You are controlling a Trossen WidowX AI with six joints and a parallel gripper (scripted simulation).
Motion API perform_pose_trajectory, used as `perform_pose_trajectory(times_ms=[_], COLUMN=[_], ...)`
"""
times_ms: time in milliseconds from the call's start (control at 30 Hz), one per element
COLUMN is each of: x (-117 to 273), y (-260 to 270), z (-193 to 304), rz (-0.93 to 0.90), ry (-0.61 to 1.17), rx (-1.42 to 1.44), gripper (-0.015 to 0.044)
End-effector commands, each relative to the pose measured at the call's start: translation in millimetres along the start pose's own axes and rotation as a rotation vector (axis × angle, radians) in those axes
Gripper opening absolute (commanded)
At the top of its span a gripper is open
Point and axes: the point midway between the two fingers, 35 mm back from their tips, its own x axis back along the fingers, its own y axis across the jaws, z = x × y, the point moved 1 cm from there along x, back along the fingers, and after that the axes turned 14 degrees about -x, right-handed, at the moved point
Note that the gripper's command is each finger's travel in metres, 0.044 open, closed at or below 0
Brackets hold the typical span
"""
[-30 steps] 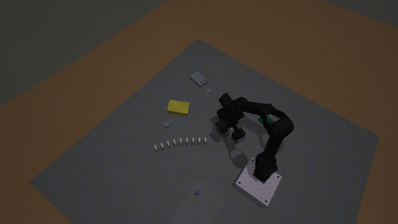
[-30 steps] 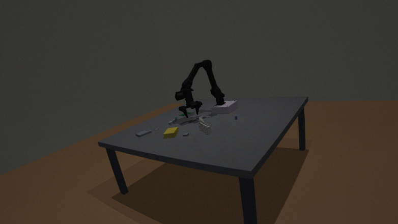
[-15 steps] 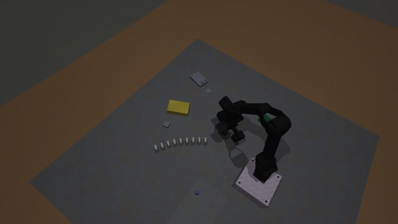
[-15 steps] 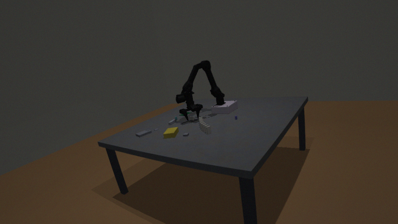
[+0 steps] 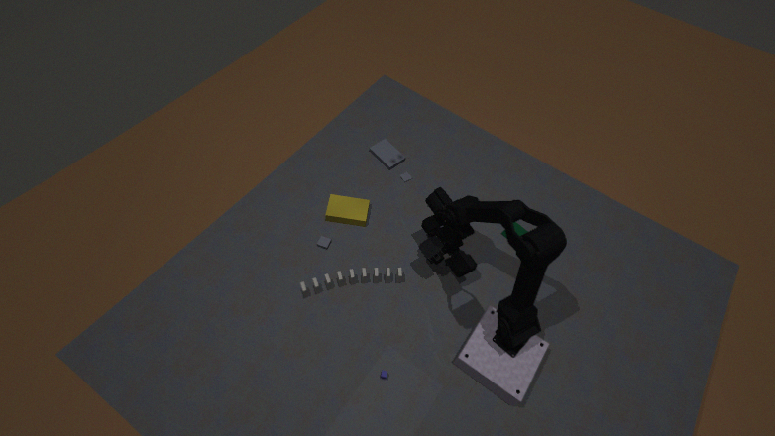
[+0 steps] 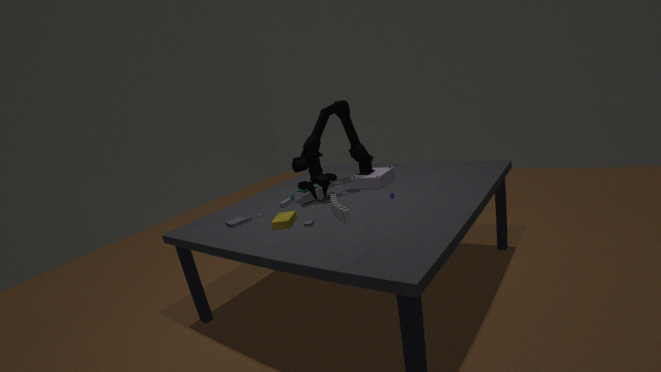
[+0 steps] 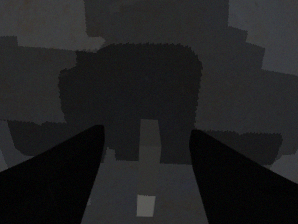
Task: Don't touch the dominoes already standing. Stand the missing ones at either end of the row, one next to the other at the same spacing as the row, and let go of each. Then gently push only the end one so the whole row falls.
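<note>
Several pale dominoes [image 5: 351, 275] [image 6: 341, 212] stand in a gently curved row. My gripper [image 6: 321, 198] [image 7: 148, 135] is low over the table, beyond the row's end nearest the arm base. Its fingers are partly apart, one on each side of a separate pale domino [image 6: 319, 193] [image 7: 149, 150]. That domino lies flat on the table. In the wrist view dark gaps show between it and both fingers, so the gripper is open. The gripper and arm hide this domino in the top view.
A yellow block [image 5: 347, 209] [image 6: 283, 221] and a small grey piece [image 5: 324, 242] [image 6: 308, 223] lie beside the row. A flat grey box [image 5: 387, 153] [image 6: 238, 221] is farther off. A light bar [image 6: 286, 202] lies near the gripper. A purple piece [image 5: 384, 375] [image 6: 391, 195] is across the row.
</note>
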Motion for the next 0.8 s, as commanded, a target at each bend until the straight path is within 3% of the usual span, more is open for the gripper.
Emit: perform_pose_trajectory(times_ms=[0,133,400,767], x=[0,0,2,127], y=[0,0,0,-7], z=[0,0,0,6], rz=[0.000,0.000,0.000,0.001], ry=[-0.003,-0.003,-0.003,-0.003], rx=[0.003,0.003,0.003,0.003], gripper=[0.0125,0.0026,0.0026,0.0026])
